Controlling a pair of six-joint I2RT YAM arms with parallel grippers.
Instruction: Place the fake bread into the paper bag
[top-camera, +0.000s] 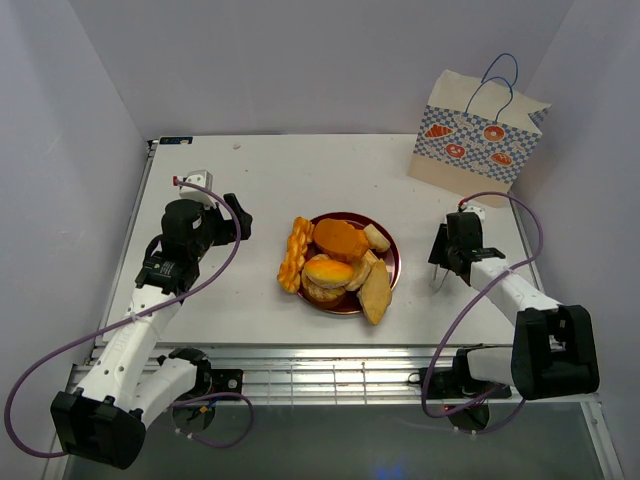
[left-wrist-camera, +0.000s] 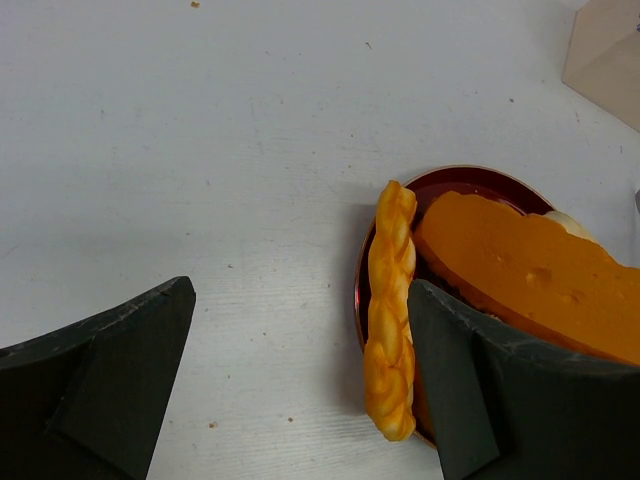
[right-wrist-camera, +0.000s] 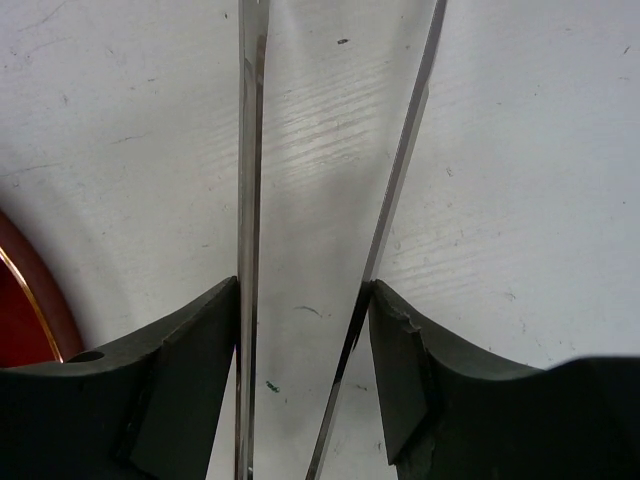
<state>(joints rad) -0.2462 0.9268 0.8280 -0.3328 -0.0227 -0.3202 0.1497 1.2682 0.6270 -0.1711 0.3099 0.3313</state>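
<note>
A white bench (top-camera: 250, 180) scuffed with small marks stands between pale lilac walls, the paper bag (top-camera: 475, 135) upright at its far right corner. The fake bread (top-camera: 340, 265) is heaped on a dark red plate (top-camera: 392, 262) mid-bench, the braided stick (top-camera: 294, 255) along the left rim, its long axis running near to far. The left pincer (left-wrist-camera: 300, 300) gapes empty beside it; the right pincer (right-wrist-camera: 300, 285) clasps metal tongs (right-wrist-camera: 250, 150).

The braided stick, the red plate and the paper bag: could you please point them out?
braided stick (left-wrist-camera: 390, 310), left wrist view, mid-length of the braid.
red plate (left-wrist-camera: 440, 185), left wrist view, bare inner rim.
paper bag (top-camera: 475, 140), top external view, front face.
</note>
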